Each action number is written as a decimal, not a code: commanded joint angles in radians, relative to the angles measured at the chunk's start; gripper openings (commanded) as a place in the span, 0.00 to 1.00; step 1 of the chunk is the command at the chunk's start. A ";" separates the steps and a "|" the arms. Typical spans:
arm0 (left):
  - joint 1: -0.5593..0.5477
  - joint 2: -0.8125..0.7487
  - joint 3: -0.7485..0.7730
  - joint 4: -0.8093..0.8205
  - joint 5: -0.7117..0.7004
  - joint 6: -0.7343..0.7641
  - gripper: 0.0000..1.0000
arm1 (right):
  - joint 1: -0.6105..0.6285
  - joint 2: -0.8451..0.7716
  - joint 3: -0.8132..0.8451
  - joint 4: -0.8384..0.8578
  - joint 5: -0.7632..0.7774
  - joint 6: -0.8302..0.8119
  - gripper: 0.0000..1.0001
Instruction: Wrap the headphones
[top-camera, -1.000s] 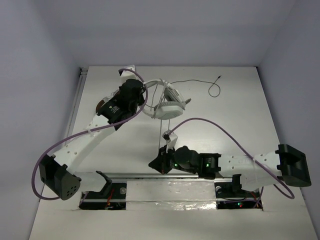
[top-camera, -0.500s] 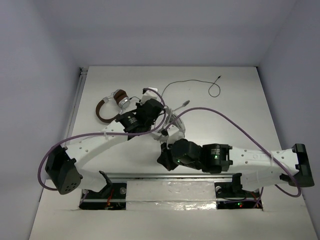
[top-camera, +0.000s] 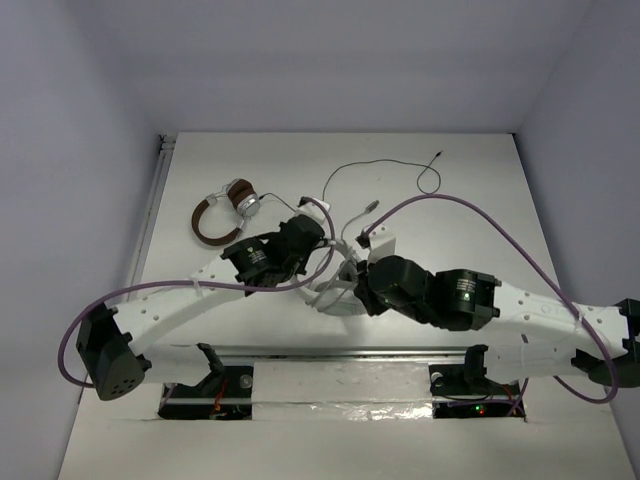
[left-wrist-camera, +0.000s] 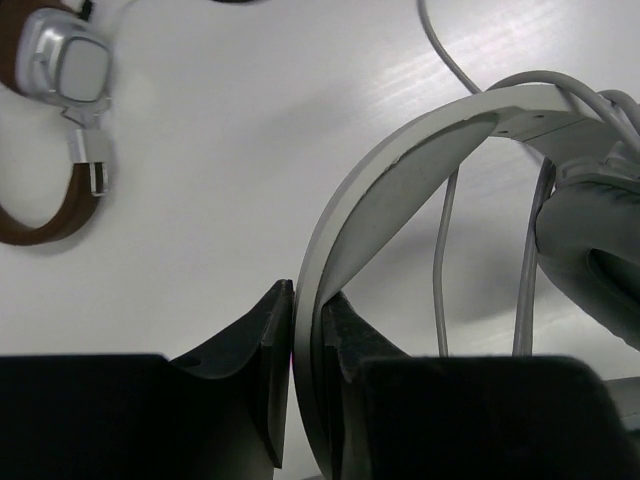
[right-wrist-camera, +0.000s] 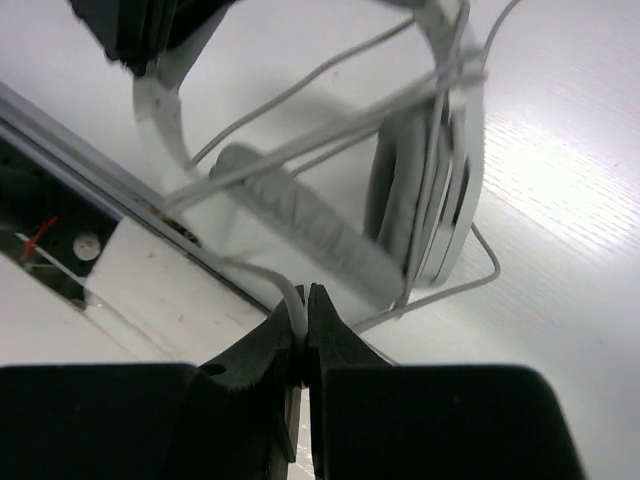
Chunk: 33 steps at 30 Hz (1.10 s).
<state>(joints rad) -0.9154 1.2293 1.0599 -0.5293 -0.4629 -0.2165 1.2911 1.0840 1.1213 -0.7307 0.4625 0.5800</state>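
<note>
The white headphones (top-camera: 338, 300) hang low between my two grippers near the table's front edge. In the left wrist view my left gripper (left-wrist-camera: 308, 320) is shut on the broad grey headband (left-wrist-camera: 400, 170), with an ear cup (left-wrist-camera: 590, 240) to the right. In the right wrist view my right gripper (right-wrist-camera: 303, 310) is shut on the thin grey cable (right-wrist-camera: 290, 290), just in front of the ear cups (right-wrist-camera: 420, 200). Several cable strands (right-wrist-camera: 330, 130) cross the headband. From above, the left gripper (top-camera: 324, 262) and right gripper (top-camera: 354, 292) are close together.
Brown-banded headphones (top-camera: 225, 205) lie at the back left, also in the left wrist view (left-wrist-camera: 60, 70). A thin dark cable (top-camera: 385, 165) with a plug trails across the back of the table. The metal rail (right-wrist-camera: 60, 130) at the front edge lies just below the headphones.
The left arm has carried the white headphones from the back middle toward the front edge. The left arm moved off the brown headphones, which now show. The right gripper swung right and up.
</note>
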 joint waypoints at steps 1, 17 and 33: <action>-0.062 0.021 0.037 -0.060 0.084 0.060 0.00 | -0.019 0.030 0.092 -0.042 0.094 -0.060 0.00; -0.114 -0.007 0.095 -0.023 0.201 0.034 0.00 | -0.124 0.019 0.032 0.014 0.323 -0.066 0.24; -0.056 -0.139 0.189 0.044 0.493 -0.014 0.00 | -0.390 -0.074 -0.285 0.488 0.081 -0.058 0.24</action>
<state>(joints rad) -0.9768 1.1641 1.1664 -0.5583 -0.1169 -0.1932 0.9569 1.0588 0.8730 -0.3840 0.5991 0.5232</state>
